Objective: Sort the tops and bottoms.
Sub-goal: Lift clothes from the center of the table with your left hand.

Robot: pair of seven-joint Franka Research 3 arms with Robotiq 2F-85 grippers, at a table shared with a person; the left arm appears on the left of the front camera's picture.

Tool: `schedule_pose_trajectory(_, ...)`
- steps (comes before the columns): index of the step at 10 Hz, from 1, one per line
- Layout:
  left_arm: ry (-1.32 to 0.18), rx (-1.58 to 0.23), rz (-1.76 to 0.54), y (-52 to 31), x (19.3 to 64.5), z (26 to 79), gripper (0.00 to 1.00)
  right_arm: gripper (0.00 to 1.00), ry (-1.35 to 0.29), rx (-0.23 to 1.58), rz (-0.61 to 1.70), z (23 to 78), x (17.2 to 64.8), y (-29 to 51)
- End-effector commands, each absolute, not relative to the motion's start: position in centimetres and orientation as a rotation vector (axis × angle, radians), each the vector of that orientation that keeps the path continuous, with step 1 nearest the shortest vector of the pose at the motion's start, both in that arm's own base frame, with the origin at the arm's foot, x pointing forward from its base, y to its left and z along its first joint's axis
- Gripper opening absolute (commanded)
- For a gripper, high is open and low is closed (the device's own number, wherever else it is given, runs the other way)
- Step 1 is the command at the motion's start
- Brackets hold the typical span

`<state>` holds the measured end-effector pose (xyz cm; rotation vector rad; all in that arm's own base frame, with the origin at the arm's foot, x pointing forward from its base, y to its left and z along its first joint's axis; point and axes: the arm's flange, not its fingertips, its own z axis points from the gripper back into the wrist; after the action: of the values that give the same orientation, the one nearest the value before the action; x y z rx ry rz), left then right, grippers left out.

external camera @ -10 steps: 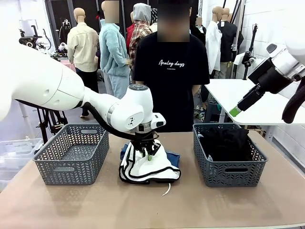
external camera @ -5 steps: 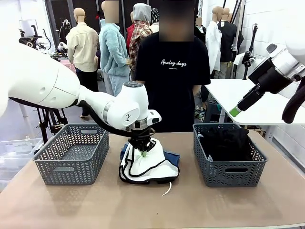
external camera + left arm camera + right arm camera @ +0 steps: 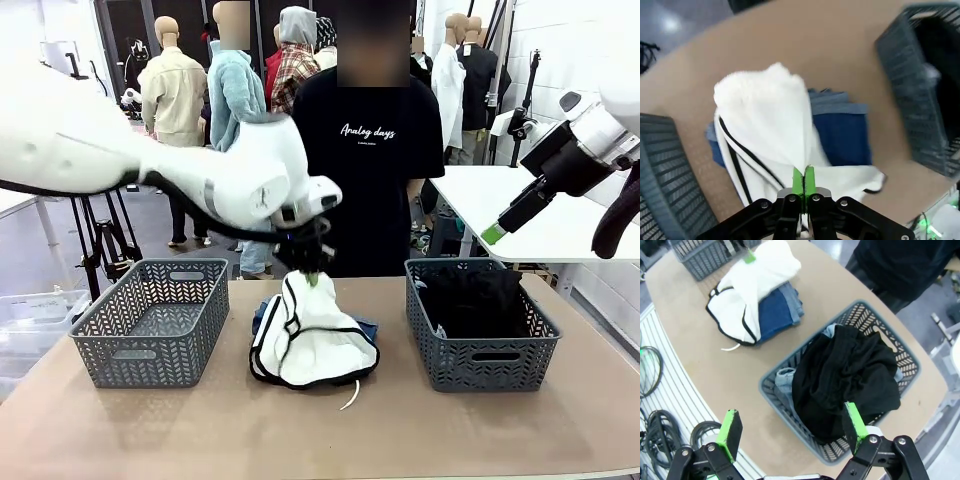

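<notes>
1. Pads (image 3: 798,180) of the left gripper (image 3: 803,181) are pressed together on a fold of the white top (image 3: 770,115), with only a thin pinch of cloth between them.
2. In the front view the left gripper (image 3: 308,272) holds that fold up above the table (image 3: 300,430). The white top (image 3: 310,335) hangs from it in a cone, and its black-trimmed lower edge rests on the pile.
3. Under the white top lies a folded blue denim piece (image 3: 842,137), showing at its far and right sides.
4. The left basket (image 3: 150,355) stands just beside the pile on the robot's left, and the right basket (image 3: 480,365) stands on the other side.
5. The black top (image 3: 845,375) lies crumpled in the right basket, over some light denim (image 3: 785,377).
6. The right gripper (image 3: 792,422) hangs high over that basket with its jaws wide apart, holding nothing.
7. A person (image 3: 365,150) stands at the far side of the table.
</notes>
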<state>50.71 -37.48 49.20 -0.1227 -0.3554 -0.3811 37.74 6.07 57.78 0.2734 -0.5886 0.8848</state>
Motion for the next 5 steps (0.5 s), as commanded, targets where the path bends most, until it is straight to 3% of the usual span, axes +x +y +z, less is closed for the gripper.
schedule_pose_trajectory(1, -0.438, -0.124, -0.416, -35.5, 48.5, 54.1, 0.0, 1.0, -0.599, 0.288, 0.872, 57.7, 37.8, 6.2)
schedule_pose_trajectory(3, -0.555, -0.13, -0.43, -34.7, 46.3, 58.4, 0.0, 1.0, -0.599, 0.288, 0.872, 57.7, 37.8, 6.2)
schedule_pose_trajectory(4, -0.628, -0.133, -0.415, -34.0, 46.1, 58.2, 0.0, 1.0, -0.599, 0.288, 0.872, 57.7, 37.8, 6.2)
schedule_pose_trajectory(5, -0.507, -0.135, -0.412, -36.0, 46.8, 59.4, 0.0, 1.0, -0.599, 0.288, 0.872, 57.7, 37.8, 6.2)
